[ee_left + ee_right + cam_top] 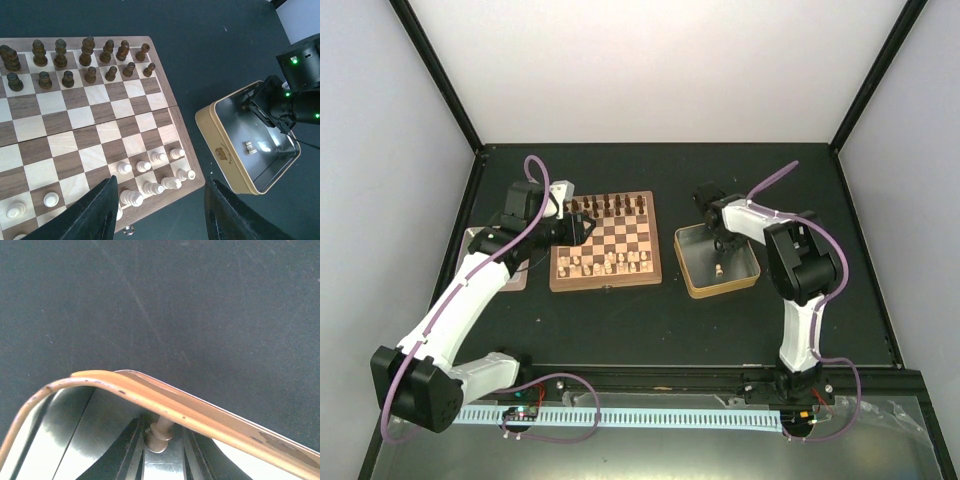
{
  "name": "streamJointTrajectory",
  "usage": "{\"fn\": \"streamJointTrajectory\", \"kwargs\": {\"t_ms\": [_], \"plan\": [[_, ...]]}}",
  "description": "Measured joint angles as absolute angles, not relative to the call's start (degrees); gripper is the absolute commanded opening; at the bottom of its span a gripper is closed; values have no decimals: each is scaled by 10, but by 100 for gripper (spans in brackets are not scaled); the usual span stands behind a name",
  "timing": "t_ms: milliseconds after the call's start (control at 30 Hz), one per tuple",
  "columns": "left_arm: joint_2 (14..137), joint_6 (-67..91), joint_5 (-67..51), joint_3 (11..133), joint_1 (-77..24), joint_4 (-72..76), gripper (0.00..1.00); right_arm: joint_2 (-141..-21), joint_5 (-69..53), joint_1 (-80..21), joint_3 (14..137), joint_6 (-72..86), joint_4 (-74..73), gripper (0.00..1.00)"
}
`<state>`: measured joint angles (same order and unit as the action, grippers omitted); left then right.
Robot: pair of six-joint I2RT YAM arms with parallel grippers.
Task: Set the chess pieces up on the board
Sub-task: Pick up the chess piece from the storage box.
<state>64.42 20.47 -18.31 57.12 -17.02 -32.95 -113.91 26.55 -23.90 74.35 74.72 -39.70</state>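
- While the square wooden chessboard with dark brown and light tan checks (620,243) lies at the centre of the overhead view, the left gripper (161,202) is seen at the bottom of its own wrist view. Its two black fingers are spread wide, with nothing held between them.
- The board's lower right corner is framed between those fingers.
- The tiny pale tan wooden chess pieces (144,165) are stood in two uneven rows along the board's lower edge in that view.
- Dark brown chessmen (90,60) are lined up in two rows along its upper edge.
- A square gold-rimmed metal tin (212,130) is set on the black table (620,320), just right of the board.
- The right gripper (720,247) is found inside the tin.
- In the right wrist view, a single pale piece (160,432) is shown low in the frame between the fingers, under the tin's rim. Whether it is pinched cannot be told.
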Motion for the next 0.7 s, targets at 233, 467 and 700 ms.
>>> {"fn": "streamJointTrajectory", "kwargs": {"t_ms": [233, 467, 700], "plan": [[644, 202, -183, 570, -170, -329, 49, -1145, 273, -240, 753, 747, -401, 2], [644, 203, -186, 561, -170, -325, 49, -1089, 254, -239, 685, 689, -349, 1], [638, 220, -219, 549, -170, -304, 55, -980, 90, -239, 603, 516, -226, 1]]}}
